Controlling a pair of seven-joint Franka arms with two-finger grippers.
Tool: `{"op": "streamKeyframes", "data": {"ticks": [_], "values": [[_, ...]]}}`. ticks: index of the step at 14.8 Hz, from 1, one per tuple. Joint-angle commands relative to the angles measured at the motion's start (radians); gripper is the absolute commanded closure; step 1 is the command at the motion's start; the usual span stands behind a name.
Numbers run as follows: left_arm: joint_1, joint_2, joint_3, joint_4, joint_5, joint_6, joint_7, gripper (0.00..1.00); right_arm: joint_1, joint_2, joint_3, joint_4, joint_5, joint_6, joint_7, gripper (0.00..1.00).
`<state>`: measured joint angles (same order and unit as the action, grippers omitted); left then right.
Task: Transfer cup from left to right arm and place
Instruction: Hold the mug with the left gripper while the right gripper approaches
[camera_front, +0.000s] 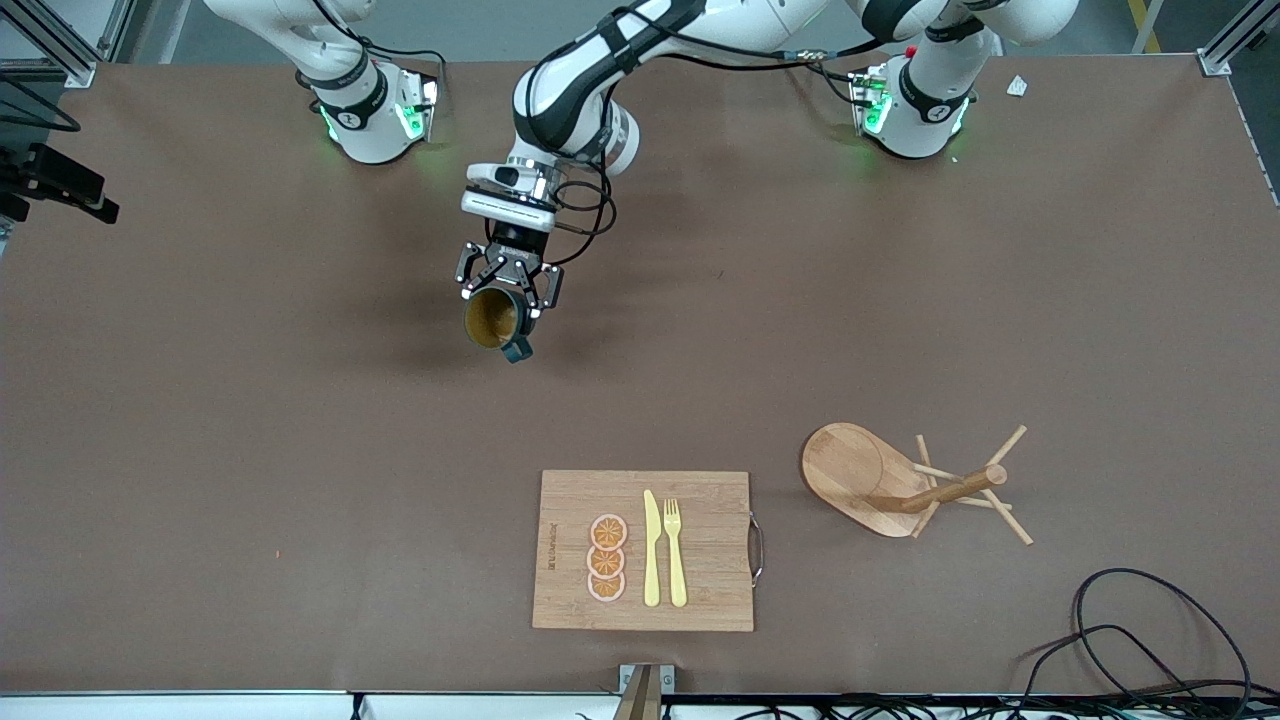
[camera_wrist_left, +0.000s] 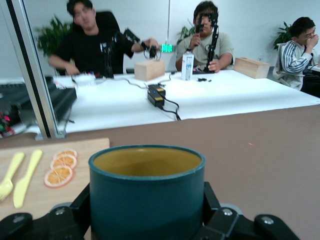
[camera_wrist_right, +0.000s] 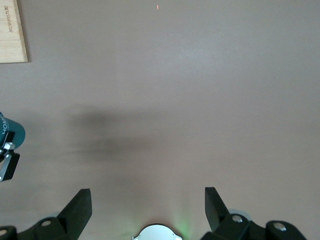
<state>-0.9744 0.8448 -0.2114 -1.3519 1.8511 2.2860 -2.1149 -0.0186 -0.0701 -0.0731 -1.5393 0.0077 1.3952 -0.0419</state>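
- The left pincer (camera_front: 507, 300), reaching in from the base at upper right of the front view, is clenched on the cup (camera_front: 492, 320) above bare desk (camera_front: 250, 400), centre-left of the frame.
- The cup is held about upright, mouth toward the front camera, handle at its lower edge.
- The right pincer (camera_wrist_right: 148, 200) hangs spread wide and empty; the right wrist view catches the cup (camera_wrist_right: 11, 131) at its left edge.
- Judgement: the right arm must close that sideways gap.

The cup's (camera_wrist_left: 146, 195) base is cut off by the left wrist view's edge, and its handle is hidden behind the cup. In the right wrist view only a sliver of the cup (camera_wrist_right: 11, 131) is shown. The right pincer shows at the front view's left edge.
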Motion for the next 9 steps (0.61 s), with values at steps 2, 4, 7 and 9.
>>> {"op": "streamKeyframes", "data": {"ticks": [2, 4, 7, 9], "values": [[-0.017, 0.079, 0.013, 0.033, 0.167, -0.084, -0.097, 0.62, -0.001, -0.010, 0.004, -0.004, 0.002, -0.001, 0.016, 0.00], [-0.023, 0.123, 0.012, 0.031, 0.250, -0.156, -0.158, 0.62, -0.007, -0.004, 0.003, -0.004, 0.005, 0.001, 0.014, 0.00], [-0.050, 0.169, 0.012, 0.033, 0.292, -0.239, -0.279, 0.62, -0.004, 0.006, 0.003, -0.005, 0.003, 0.004, 0.005, 0.00], [-0.064, 0.194, 0.013, 0.033, 0.293, -0.282, -0.309, 0.62, -0.007, 0.032, 0.003, -0.004, -0.003, 0.007, 0.002, 0.00]]}}
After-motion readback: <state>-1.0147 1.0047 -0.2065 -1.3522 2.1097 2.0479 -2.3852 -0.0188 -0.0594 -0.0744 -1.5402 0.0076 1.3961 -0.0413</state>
